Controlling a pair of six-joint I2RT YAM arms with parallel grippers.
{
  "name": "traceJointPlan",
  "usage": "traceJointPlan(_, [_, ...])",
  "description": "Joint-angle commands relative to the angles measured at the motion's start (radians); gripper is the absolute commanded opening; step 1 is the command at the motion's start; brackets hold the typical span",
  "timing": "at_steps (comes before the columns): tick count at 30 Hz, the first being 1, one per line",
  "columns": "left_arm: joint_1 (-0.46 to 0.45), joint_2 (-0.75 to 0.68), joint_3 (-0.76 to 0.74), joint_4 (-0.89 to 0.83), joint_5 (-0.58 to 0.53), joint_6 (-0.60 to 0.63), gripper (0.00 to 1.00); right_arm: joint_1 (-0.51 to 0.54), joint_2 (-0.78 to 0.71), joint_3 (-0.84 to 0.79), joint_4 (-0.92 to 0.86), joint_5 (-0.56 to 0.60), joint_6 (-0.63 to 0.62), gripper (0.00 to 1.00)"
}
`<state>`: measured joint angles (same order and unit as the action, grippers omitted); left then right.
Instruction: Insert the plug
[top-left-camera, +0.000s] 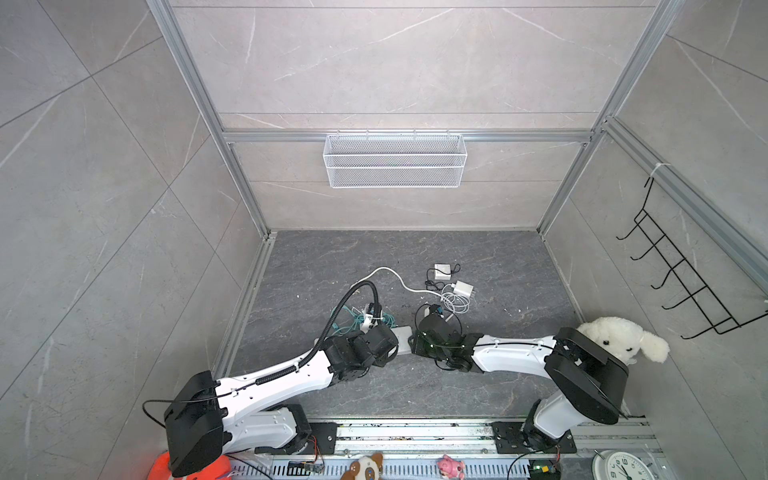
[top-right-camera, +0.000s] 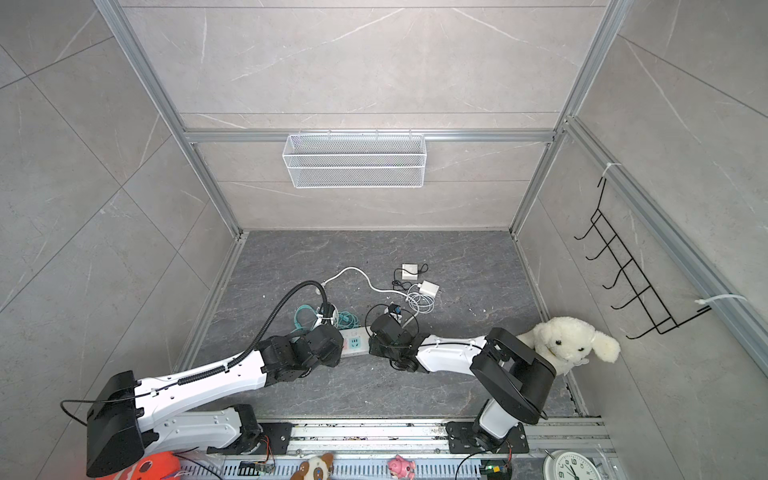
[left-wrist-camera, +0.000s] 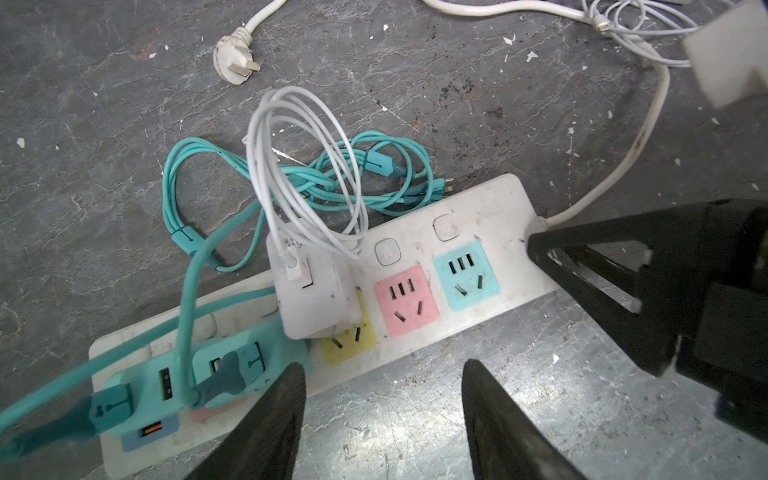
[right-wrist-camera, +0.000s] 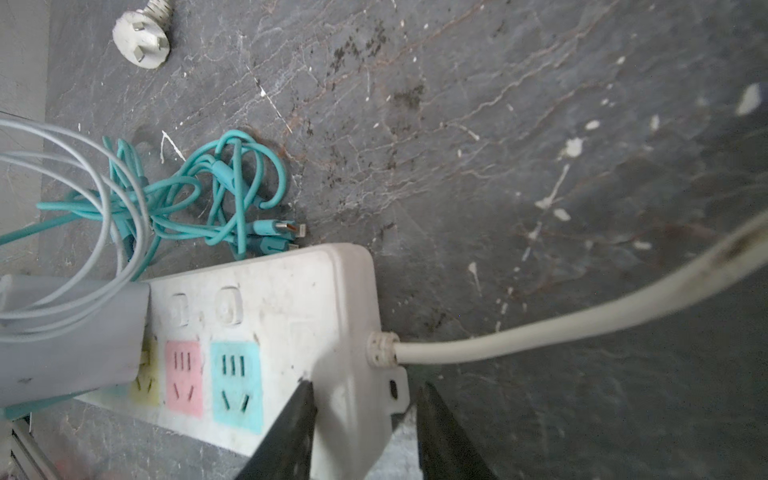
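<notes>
The left gripper (left-wrist-camera: 382, 419) is spread. Between its two black fingers (left-wrist-camera: 266, 428) there is only the dark stone surface (left-wrist-camera: 395, 411), so it holds nothing. Just ahead of its fingertips lies the white power strip (left-wrist-camera: 486, 208), with its long side toward this gripper. The plug of the task, a white charger (left-wrist-camera: 316, 299), stands on the strip just ahead of the left gripper's finger on the adapter side. It sits over the yellow socket (left-wrist-camera: 353, 345) and covers the upper slots of it. Its pins are hidden, so I cannot tell how deep it sits. A coiled white cable (left-wrist-camera: 299, 166) comes out of its top face. Ahead of the gap between the fingers, the pink socket (left-wrist-camera: 405, 301) and the light blue socket (left-wrist-camera: 465, 274) show their slots uncovered. On the other side of the charger, a teal adapter (left-wrist-camera: 216, 374) sits on the strip, and teal cables (left-wrist-camera: 195, 183) lie in a bundle behind the strip. The right gripper (right-wrist-camera: 365, 436) pinches the end of the power strip, where the thick white cord (right-wrist-camera: 540, 328) leaves it. One finger rests on the top face beside the light blue socket, and the other is at the outer edge of that end. A loose three-pin plug (right-wrist-camera: 141, 37) lies on the surface, well beyond the strip.
</notes>
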<state>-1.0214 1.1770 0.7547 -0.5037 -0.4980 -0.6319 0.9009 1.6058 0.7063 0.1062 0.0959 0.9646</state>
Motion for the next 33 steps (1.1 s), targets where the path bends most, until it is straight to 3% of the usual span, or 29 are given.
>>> traceJointPlan(1, [0.031,-0.011,-0.010,0.104,0.005,0.046,0.63,0.004,-0.017,-0.034,-0.080,0.004,-0.007,0.42])
traceJointPlan(23, [0.084,0.052,-0.052,0.206,0.021,0.075,0.59,0.004,-0.011,-0.039,-0.072,0.002,-0.012,0.41])
traceJointPlan(33, [0.086,0.072,-0.098,0.209,0.074,0.014,0.58,0.005,-0.011,-0.038,-0.074,0.005,-0.012,0.41])
